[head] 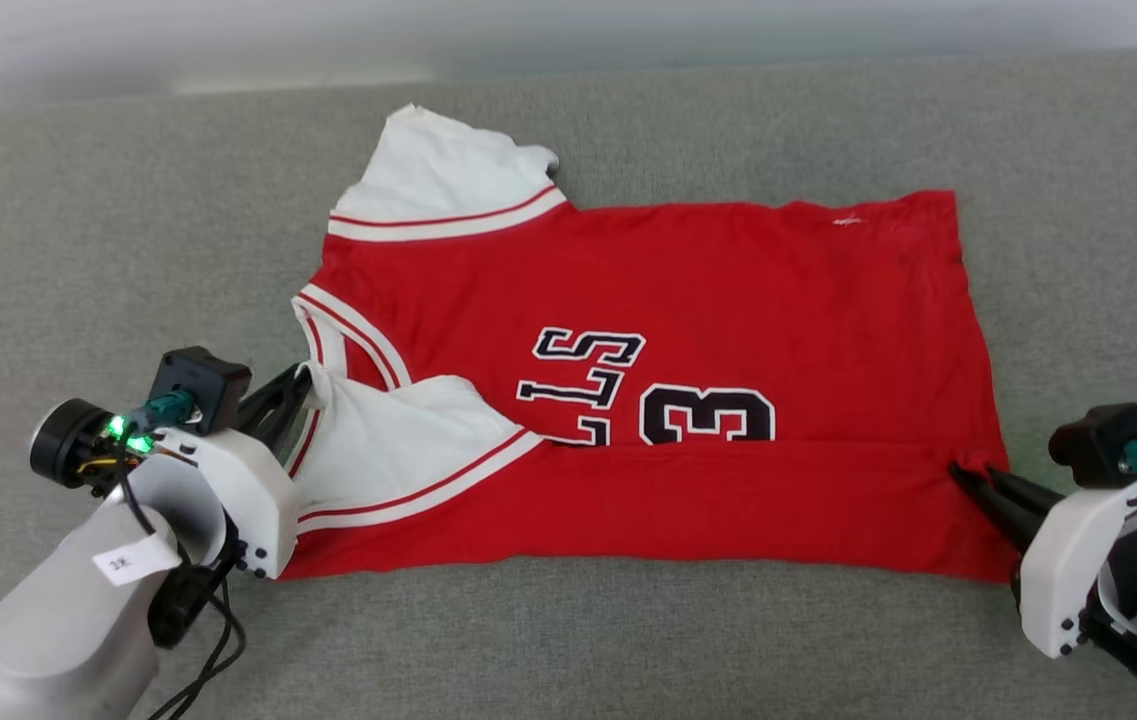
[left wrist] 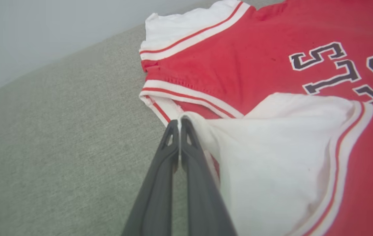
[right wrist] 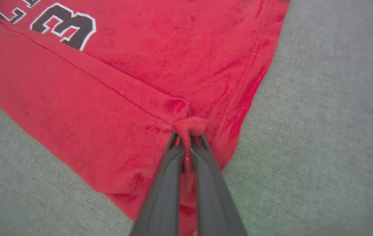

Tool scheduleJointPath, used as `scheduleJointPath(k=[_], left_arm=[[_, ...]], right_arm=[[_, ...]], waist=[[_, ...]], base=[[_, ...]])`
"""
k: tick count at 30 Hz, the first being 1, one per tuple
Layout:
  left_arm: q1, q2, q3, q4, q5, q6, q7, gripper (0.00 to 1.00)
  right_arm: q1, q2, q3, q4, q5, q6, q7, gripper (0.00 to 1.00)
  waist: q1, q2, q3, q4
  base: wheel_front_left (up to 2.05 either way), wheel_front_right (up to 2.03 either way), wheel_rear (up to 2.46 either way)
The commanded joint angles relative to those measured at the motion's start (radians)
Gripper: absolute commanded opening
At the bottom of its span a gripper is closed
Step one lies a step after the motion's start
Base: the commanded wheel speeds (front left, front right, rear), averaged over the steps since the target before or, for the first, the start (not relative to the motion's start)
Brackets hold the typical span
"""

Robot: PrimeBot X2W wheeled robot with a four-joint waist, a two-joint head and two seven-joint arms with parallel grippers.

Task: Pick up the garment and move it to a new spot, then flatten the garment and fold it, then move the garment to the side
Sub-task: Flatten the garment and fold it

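The garment (head: 688,300) lay flat across the grey cushion (head: 628,640), with its near edge folded up over the front. The fold cut off the lettering, leaving just "LS" and the top of a "3" readable. The left gripper (left wrist: 179,123) was clamped on the white sleeve (left wrist: 271,147) tip. The right gripper (right wrist: 188,134) pinched a bunched nub of red hem, and its fingertips were partly buried in cloth.

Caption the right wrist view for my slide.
Right gripper shut on the folded edge of a red jersey garment on grey fabric.
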Motion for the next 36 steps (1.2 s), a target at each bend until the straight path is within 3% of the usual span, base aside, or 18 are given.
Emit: scheduleJointPath(k=[1, 8, 9, 10, 11, 12, 20, 23, 26, 30, 31, 32, 36], left_arm=[[-0.018, -0.014, -0.005, 0.036, 0.0, -0.013, -0.004, 0.0], [-0.054, -0.102, -0.049, 0.236, -0.003, -0.078, -0.028, 0.0], [-0.055, -0.111, -0.051, 0.259, -0.008, -0.085, -0.034, 0.05], [-0.06, -0.114, -0.054, 0.278, -0.009, -0.089, -0.043, 0.47], [-0.07, -0.113, -0.056, 0.293, -0.003, -0.094, -0.055, 1.0], [-0.077, -0.114, -0.057, 0.306, -0.002, -0.094, -0.064, 1.0], [-0.156, -0.073, -0.078, 0.288, 0.013, -0.114, -0.033, 1.0], [-0.19, -0.05, -0.097, 0.248, 0.012, -0.119, 0.032, 1.0], [-0.232, -0.026, -0.126, 0.199, -0.01, -0.125, 0.158, 1.0], [-0.266, 0.0, -0.179, 0.1, -0.12, -0.126, 0.402, 1.0], [-0.276, 0.013, -0.193, 0.074, -0.152, -0.126, 0.459, 1.0], [-0.289, 0.046, -0.23, 0.004, -0.255, -0.126, 0.622, 1.0], [-0.297, 0.083, -0.264, -0.039, -0.362, -0.126, 0.791, 1.0]], right_arm=[[-0.023, 0.009, 0.009, 0.017, -0.011, -0.001, 0.001, 0.0], [-0.062, 0.037, 0.072, 0.087, 0.003, -0.001, -0.003, 0.0], [-0.064, 0.038, 0.076, 0.091, 0.01, -0.001, -0.009, 0.01], [-0.066, 0.038, 0.079, 0.096, 0.017, -0.001, -0.014, 0.25], [-0.066, 0.035, 0.082, 0.1, 0.022, -0.001, -0.018, 0.51], [-0.068, 0.03, 0.083, 0.1, 0.024, -0.001, -0.029, 1.0], [-0.042, -0.015, 0.06, 0.063, 0.045, -0.001, -0.072, 1.0], [-0.033, -0.026, 0.05, 0.049, 0.049, -0.001, -0.068, 1.0], [-0.028, -0.032, 0.039, 0.036, 0.052, -0.001, -0.058, 1.0], [-0.03, -0.029, 0.027, 0.024, 0.047, -0.001, -0.045, 1.0], [-0.031, -0.025, 0.026, 0.02, 0.043, -0.001, -0.04, 1.0], [-0.027, -0.013, 0.026, 0.007, 0.037, -0.001, -0.025, 1.0], [-0.031, -0.003, 0.027, -0.006, 0.036, -0.001, -0.006, 1.0]], waist=[[-0.0002, 0.0, 0.033, -0.002], [-0.0002, 0.0, 0.043, 0.003], [-0.0002, 0.0, 0.036, 0.005], [-0.0002, 0.0, 0.027, 0.007], [-0.0002, 0.0, 0.017, 0.009], [-0.0002, 0.0, 0.006, 0.011], [-0.0002, 0.0, -0.077, 0.041], [-0.0002, 0.0, -0.095, 0.049], [-0.0002, 0.0, -0.104, 0.053], [-0.0002, 0.0, -0.106, 0.053], [-0.0002, 0.0, -0.106, 0.051], [-0.0002, 0.0, -0.103, 0.043], [-0.0002, 0.0, -0.097, 0.024]], base=[[0.0, 0.0, 0.0], [0.0, 0.0, 0.0], [0.0, 0.0, 0.0], [0.0, 0.0, 0.0], [0.0, 0.0, 0.0], [0.0, 0.0, 0.0], [0.0, 0.0, 0.0], [0.0, 0.0, 0.0], [0.0, 0.0, 0.0], [0.0, 0.0, 0.0], [0.0, 0.0, 0.0], [0.0, 0.0, 0.0], [0.0, 0.0, 0.0]])
